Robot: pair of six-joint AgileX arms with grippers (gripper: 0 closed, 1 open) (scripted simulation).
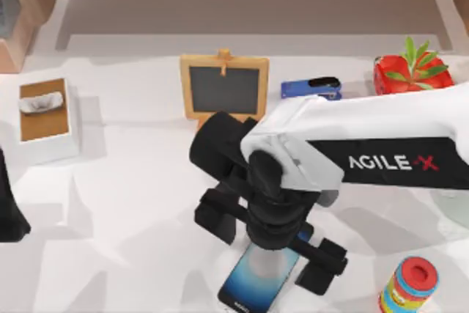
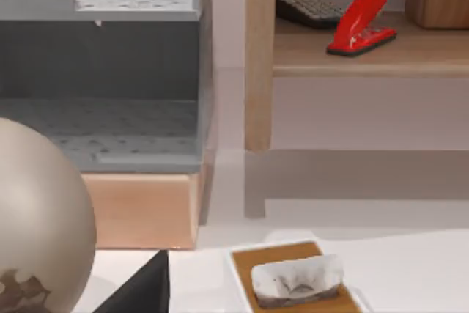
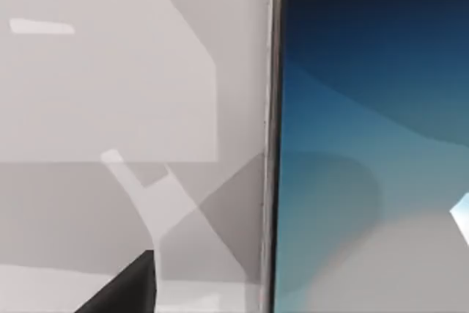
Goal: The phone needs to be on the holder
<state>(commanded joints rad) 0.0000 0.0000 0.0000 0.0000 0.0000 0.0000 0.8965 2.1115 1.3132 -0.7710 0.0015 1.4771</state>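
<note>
The phone (image 1: 258,280) lies flat on the white table near the front edge, blue screen up, its far end under my right gripper (image 1: 268,243). The gripper hangs straight above it and is open, a black finger (image 1: 220,214) on either side of the phone. In the right wrist view the phone's screen (image 3: 366,144) is very close, and one fingertip (image 3: 124,291) stands apart from its black rim. The holder stands at the back of the table. My left arm (image 1: 9,207) is parked at the table's left edge.
At the back stand the small wood-framed holder (image 1: 224,89), a blue stapler (image 1: 311,87) and a red pot with a plant (image 1: 410,71). A tissue box (image 1: 44,116) sits at the left, a colourful can (image 1: 409,287) at the front right. A shelf carries a red stapler (image 2: 359,23).
</note>
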